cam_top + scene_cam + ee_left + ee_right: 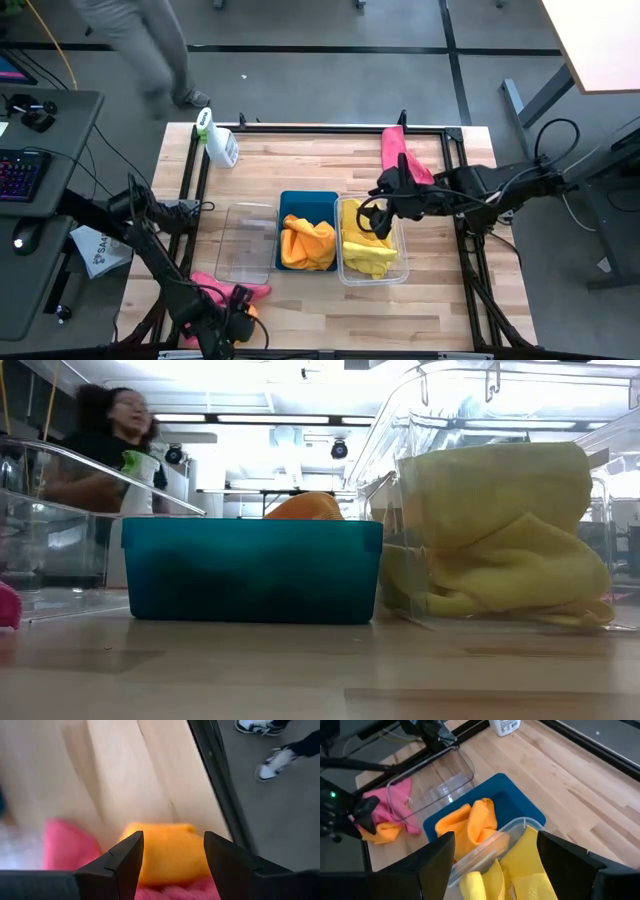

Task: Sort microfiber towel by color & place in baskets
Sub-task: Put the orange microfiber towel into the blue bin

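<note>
- High view: left claw (pixel 238 325) low at the table's (pixel 440 310) near left corner, over a pile of pink towel (pixel 215 290) with an orange towel (pixel 247 311) at its edge. Right claw (pixel 378 215) hangs over the right clear bin (pixel 342 270), which holds yellow towels (pixel 365 250). Blue bin (pixel 285 200) holds orange ones (pixel 308 245); left clear bin (pixel 245 245) looks empty. One more pink towel (pixel 398 152) lies at the far edge, spray bottle (pixel 216 140) far left.
- Low view: blue bin (pixel 250 570), yellow-filled bin (pixel 500 530); neither claw shows. Person (pixel 110 440) behind.
- Left wrist view: fingers (pixel 127 862) apart, straddling the orange towel (pixel 167 850) on pink (pixel 65 850). Judgement: pinch only the orange fold, high, so pink stays behind; blurred, so contact is unclear.
- Right wrist view: fingers (pixel 432 862) spread, holding nothing, above yellow (pixel 520 865). Pile's underside is hidden.
</note>
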